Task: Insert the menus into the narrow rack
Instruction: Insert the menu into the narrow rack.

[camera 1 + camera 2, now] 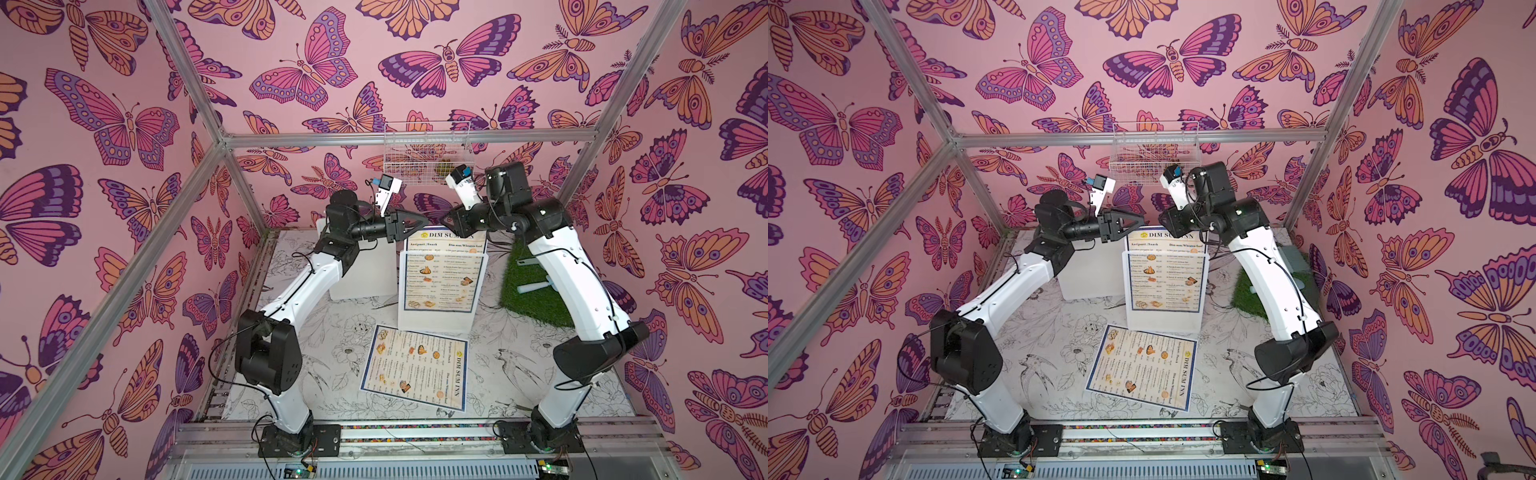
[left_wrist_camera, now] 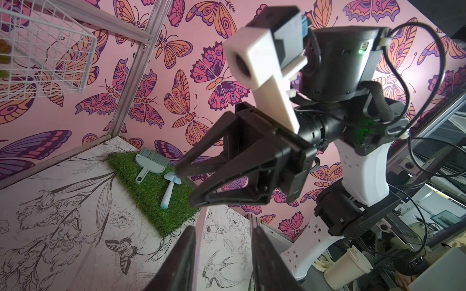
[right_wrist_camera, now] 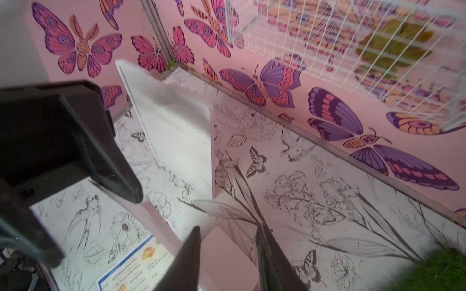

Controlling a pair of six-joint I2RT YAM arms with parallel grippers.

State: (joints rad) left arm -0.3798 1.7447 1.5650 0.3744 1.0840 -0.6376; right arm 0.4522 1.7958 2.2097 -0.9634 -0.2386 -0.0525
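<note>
Presently find left claw [image 1: 422, 219] spread and empty, right claw [image 1: 445, 219] likewise, with tips close together at 12 o'clock of the upright menu [image 1: 440, 274], over its header. Judge that menu only partly in the narrow rack [image 1: 434, 320]. Find second menu [image 1: 415, 368] flat on the desk [image 1: 519, 374] at 6 o'clock of the rack, just clear of its foot. Recommend lifting both claws straight up to spare the upright menu, then working one edge of the second menu: slick laminate, little purchase from above. Advise pinching opposite edges to hold it taut and entering the slot bottom edge first. Risk: buckling against the upright menu.
</note>
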